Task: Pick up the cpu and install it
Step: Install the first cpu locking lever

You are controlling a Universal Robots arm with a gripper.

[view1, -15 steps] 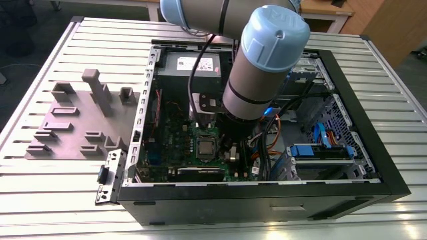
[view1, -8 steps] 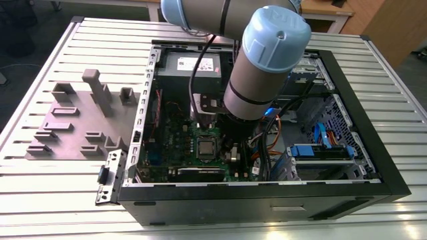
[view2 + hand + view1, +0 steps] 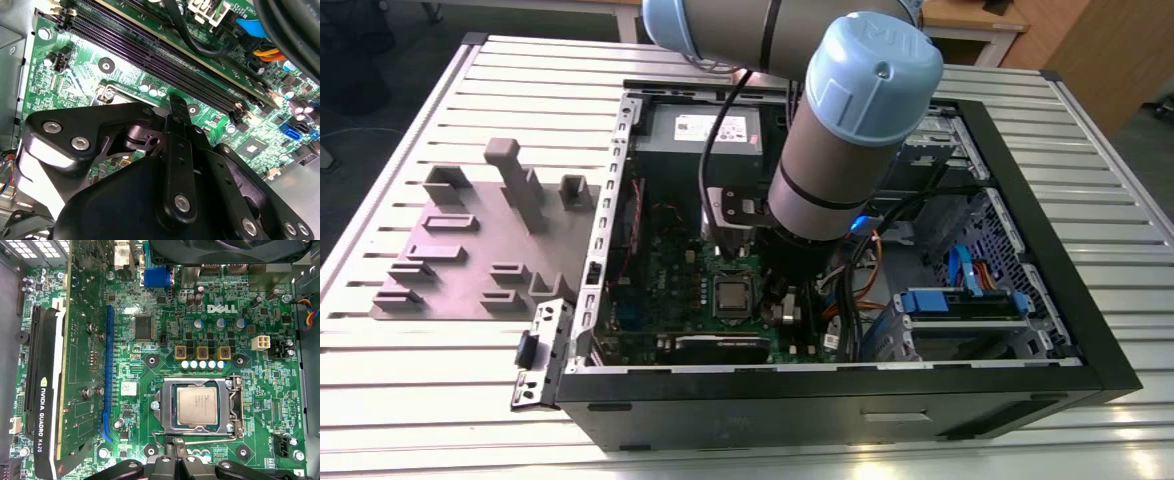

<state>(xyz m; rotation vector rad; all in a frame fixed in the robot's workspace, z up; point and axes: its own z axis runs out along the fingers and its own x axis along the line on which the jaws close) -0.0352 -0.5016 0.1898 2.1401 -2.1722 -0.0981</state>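
One tiny cpu (image 3: 197, 407) sits in its socket; it's light, stiff, probably fragile, so grab the edges. The claw (image 3: 175, 460) is shut, empty.

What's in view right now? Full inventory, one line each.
cpu: 1, silvery-grey, lying in the socket on the motherboard
socket frame: 1, silver, around the cpu
motherboard: 1, green, inside the computer case
graphics card: 1, black, standing in a motherboard slot
computer case: 1, black, open, on the table
fixture tray: 1, grey-mauve, on the table at the exterior view's left
table: 1, pale slatted metal
arm: 1, grey and blue, reaching into the case
gripper: 1, black, close beside the socket
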